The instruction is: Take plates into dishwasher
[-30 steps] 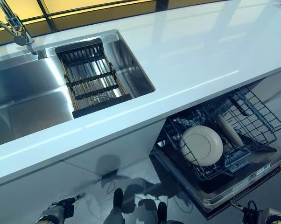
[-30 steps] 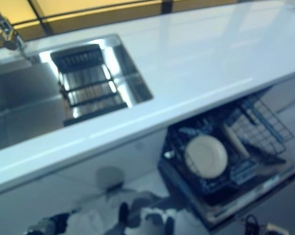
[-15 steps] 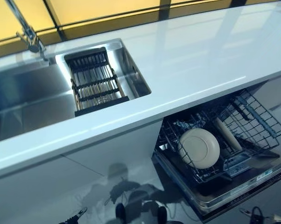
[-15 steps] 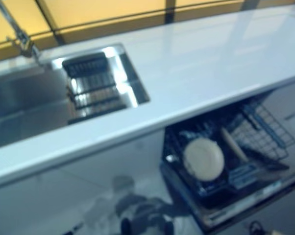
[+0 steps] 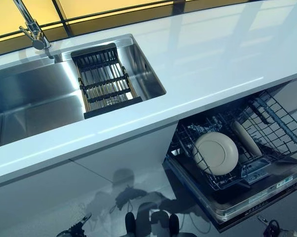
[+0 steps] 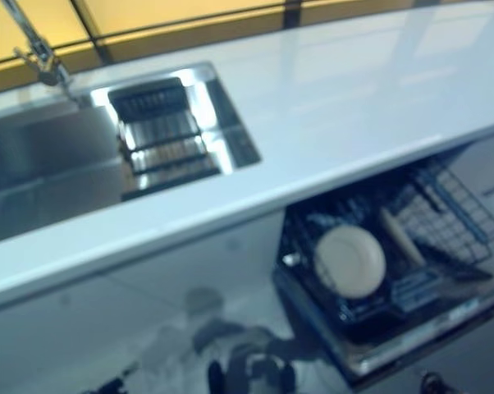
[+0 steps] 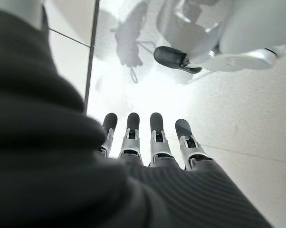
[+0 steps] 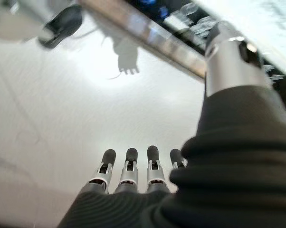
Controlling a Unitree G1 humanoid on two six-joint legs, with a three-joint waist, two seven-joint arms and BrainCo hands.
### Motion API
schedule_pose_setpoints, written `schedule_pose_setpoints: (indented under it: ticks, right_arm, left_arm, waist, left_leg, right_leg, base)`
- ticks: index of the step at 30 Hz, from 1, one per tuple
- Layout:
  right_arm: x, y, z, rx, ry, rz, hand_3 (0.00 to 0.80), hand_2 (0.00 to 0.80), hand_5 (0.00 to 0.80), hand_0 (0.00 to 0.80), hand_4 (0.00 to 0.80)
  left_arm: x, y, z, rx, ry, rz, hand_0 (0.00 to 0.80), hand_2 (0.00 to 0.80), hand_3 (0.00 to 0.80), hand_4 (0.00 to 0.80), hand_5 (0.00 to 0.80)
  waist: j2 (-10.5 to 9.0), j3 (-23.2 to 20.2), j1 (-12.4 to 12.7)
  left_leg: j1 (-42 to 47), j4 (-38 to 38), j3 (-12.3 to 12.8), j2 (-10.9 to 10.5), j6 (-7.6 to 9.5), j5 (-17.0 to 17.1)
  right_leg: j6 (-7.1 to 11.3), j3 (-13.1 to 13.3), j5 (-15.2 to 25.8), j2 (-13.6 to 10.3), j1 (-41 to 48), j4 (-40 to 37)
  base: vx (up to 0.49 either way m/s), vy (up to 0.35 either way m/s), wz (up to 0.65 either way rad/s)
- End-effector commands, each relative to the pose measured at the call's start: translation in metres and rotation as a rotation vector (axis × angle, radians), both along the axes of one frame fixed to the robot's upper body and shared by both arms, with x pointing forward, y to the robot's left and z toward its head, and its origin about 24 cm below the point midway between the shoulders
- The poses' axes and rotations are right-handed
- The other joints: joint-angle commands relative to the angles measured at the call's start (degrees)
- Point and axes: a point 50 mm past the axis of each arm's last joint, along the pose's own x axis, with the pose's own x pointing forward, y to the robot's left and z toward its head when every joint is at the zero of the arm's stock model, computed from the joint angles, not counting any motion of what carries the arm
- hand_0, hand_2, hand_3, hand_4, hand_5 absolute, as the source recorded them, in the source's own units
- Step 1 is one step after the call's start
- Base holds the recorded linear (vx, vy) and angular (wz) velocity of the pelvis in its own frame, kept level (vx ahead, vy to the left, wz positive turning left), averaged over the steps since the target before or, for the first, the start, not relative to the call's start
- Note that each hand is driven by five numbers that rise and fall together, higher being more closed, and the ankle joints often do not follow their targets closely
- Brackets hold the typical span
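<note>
A round cream plate (image 5: 215, 152) stands upright in the wire rack (image 5: 279, 121) of the open dishwasher (image 5: 247, 203) under the counter, at the right. A second cream plate (image 5: 246, 138) stands edge-on just to its right. My left hand (image 7: 157, 137) hangs low over the floor, fingers straight and empty; it shows at the bottom edge of the left eye view (image 5: 78, 229). My right hand (image 8: 128, 172) also hangs over the floor by the dishwasher door, fingers straight and empty; it shows at the bottom right (image 5: 272, 229). Both hands are far from the plates.
A white counter (image 5: 212, 54) runs across the view. A steel sink (image 5: 30, 101) is set in its left part, with a black drain rack (image 5: 104, 79) at its right end and a faucet (image 5: 32, 32) behind. The pulled-out dishwasher rack juts into the floor space at the right.
The camera has shifted, so the whole scene has moved a little. Both hands show less at the bottom edge than a second ago. The plates have not moved.
</note>
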Motion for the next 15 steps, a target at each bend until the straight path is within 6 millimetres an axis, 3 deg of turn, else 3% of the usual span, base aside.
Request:
schedule_pose_setpoints:
  ticks: [1, 7, 15]
  right_arm:
    - [0.02, -0.001, 0.008, 0.059, -0.246, -0.221, 0.0, 0.0, 0.0, 0.0, 0.0]
    - [0.043, -0.001, 0.017, 0.08, -0.482, -0.408, 0.0, 0.0, 0.0, 0.0, 0.0]
    - [0.096, -0.01, 0.059, 0.092, -0.787, -0.452, 0.0, 0.0, 0.0, 0.0, 0.0]
  left_arm:
    - [0.005, -0.007, -0.002, -0.063, -0.053, 0.079, 0.0, 0.0, 0.0, 0.0, 0.0]
    - [0.011, -0.013, -0.002, -0.101, -0.11, 0.125, 0.0, 0.0, 0.0, 0.0, 0.0]
    - [0.008, -0.023, -0.006, -0.148, -0.137, 0.195, 0.0, 0.0, 0.0, 0.0, 0.0]
  waist:
    - [0.07, 1.4, 0.5]
    - [1.96, 3.24, 0.59]
    - [6.16, 5.21, 1.3]
  left_leg:
    - [1.98, 4.44, 0.66, -1.86, 5.14, -8.31]
    - [-2.09, 10.76, 1.98, -2.9, 5.5, -10.28]
    - [-6.25, 18.16, 2.58, -4.19, 5.72, -12.23]
  right_leg:
    - [-1.9, 2.55, -1.88, 1.79, -6.11, 7.72]
    - [-1.91, 2.37, -3.21, 0.54, -8.49, 11.77]
    - [-2.11, 3.33, -4.29, -1.32, -10.96, 15.74]
  base:
    - [-0.086, 0.047, -0.11]
    - [-0.112, 0.067, -0.07]
    - [-0.07, 0.097, -0.07]
